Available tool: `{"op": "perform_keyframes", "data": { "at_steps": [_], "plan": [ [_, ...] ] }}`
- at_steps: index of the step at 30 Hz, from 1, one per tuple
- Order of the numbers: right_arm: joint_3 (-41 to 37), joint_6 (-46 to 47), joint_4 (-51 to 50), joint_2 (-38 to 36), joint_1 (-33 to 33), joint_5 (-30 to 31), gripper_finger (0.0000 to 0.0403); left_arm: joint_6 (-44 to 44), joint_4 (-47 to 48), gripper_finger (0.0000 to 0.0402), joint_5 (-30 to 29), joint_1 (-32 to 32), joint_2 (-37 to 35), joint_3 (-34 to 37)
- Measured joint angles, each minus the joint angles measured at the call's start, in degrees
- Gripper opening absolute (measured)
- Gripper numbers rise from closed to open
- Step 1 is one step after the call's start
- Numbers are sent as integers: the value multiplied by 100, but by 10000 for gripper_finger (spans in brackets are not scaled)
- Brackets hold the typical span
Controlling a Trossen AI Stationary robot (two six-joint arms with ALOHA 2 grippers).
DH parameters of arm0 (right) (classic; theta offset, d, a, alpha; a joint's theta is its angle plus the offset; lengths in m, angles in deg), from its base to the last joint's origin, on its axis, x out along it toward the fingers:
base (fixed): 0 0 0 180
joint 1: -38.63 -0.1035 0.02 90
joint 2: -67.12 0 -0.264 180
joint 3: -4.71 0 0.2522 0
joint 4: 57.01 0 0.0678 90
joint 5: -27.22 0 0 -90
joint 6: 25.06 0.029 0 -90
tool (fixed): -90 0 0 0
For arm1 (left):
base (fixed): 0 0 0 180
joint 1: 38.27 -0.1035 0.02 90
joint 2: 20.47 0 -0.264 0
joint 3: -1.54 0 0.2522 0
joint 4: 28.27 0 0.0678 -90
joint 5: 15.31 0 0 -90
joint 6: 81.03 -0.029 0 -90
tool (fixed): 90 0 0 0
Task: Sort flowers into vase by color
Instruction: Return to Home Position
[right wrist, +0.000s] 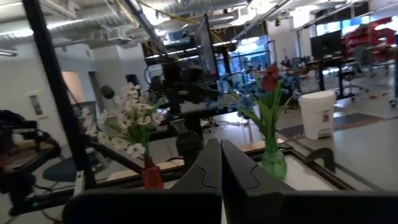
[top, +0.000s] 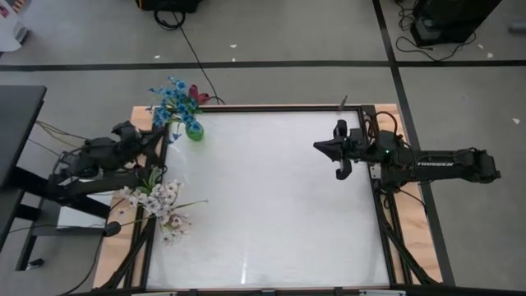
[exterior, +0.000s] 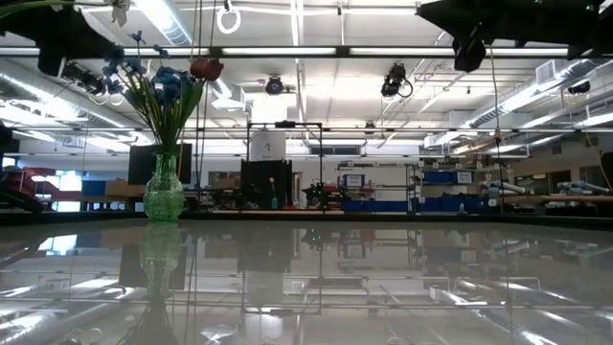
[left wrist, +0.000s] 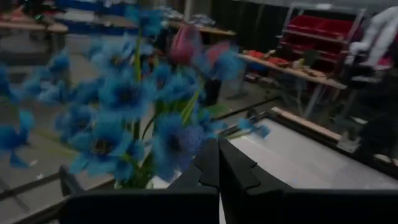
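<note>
A green glass vase (top: 194, 130) (exterior: 164, 192) stands at the table's far left corner. It holds a bunch of blue flowers (top: 173, 102) (left wrist: 124, 99) and a dark red one (top: 196, 94) (exterior: 205, 68). A bunch of white flowers (top: 156, 200) (right wrist: 134, 124) stands in a small red vase (right wrist: 151, 176) at the left edge, nearer the front. My left gripper (left wrist: 219, 163) is shut and hovers at the left edge, just short of the blue flowers. My right gripper (top: 317, 146) (right wrist: 221, 163) is shut, raised over the table's right part and pointing left. Neither holds anything.
The white tabletop (top: 271, 197) lies bare between the two arms. A dark metal frame (top: 380, 222) runs along the table's sides on a wooden border. A black desk (top: 16, 123) stands off the left side, and cables (top: 193, 49) lie on the floor behind.
</note>
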Motion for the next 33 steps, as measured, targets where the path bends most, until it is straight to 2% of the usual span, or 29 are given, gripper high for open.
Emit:
{"op": "perform_keyframes", "data": {
  "at_steps": [3, 5, 8, 13, 19, 23, 29, 33],
  "plan": [
    [0, 18, 1, 0, -2, -177, 0, 231, -123, 0, -170, -2, 0, 367],
    [0, 79, -1, -2, -2, -256, 0, 245, -666, 0, -76, -2, 2, 720],
    [0, 167, -1, 0, -2, -337, 1, 122, -1183, 0, 308, -1, 3, 1154],
    [4, 312, 1, -15, -2, -532, 1, 110, -1243, 0, 942, 0, 4, 1602],
    [4, 308, -93, -15, 12, -696, 1, -526, -1693, 0, 2272, -2, 4, 1960],
    [4, 192, -416, -15, 67, -753, 1, -608, -1803, 0, 2904, 0, 4, 2233],
    [-116, -157, -495, -74, 192, -854, 1, -532, -2875, 0, 3552, 0, 3, 2767],
    [-467, -74, -351, -275, 267, -705, 2, -408, -3095, 0, 3837, -2, 7, 3027]
  ]
}}
